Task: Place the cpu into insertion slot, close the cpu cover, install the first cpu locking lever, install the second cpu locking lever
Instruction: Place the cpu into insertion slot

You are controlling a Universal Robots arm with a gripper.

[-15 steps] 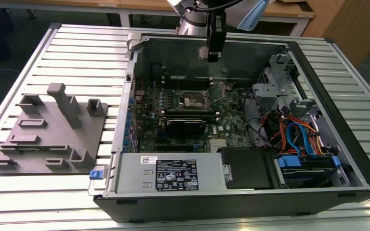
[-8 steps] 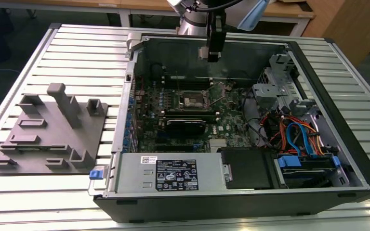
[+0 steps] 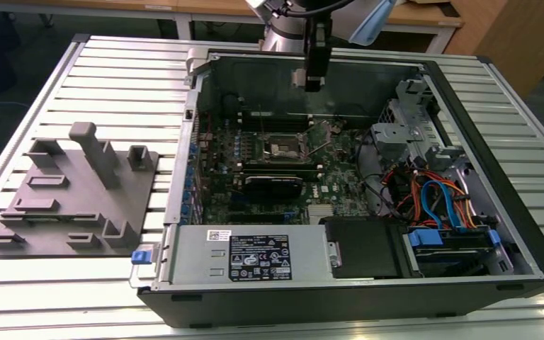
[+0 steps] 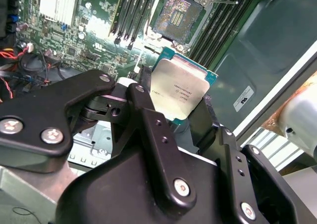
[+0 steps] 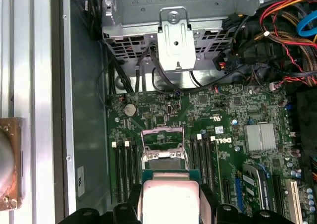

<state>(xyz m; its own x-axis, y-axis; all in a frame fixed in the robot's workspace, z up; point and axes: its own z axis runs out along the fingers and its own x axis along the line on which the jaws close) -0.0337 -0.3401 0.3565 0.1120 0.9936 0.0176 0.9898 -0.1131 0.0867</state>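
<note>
**Operator:** Report jaw condition.

**Technician:** The gripper [image 4: 176, 99] has its jaws closed on the cpu [image 4: 182, 85]. They clamp two opposite edges, and the chip's metal top shows in the second wrist view.

**Operator:** Location of the cpu?

**Technician:** It is held in the air inside the open computer case [image 3: 499, 177], above the motherboard [image 3: 343, 185], near the case's far wall in the exterior view.

**Operator:** Insertion slot?

**Technician:** The insertion slot [image 3: 282, 147] is unoccupied, its contacts are exposed, and it is clear of the cpu.

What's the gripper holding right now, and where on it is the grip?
The cpu, pinched by the gripper at two opposite side edges, metal top bare. It hangs above the motherboard, not yet in the insertion slot.
</note>
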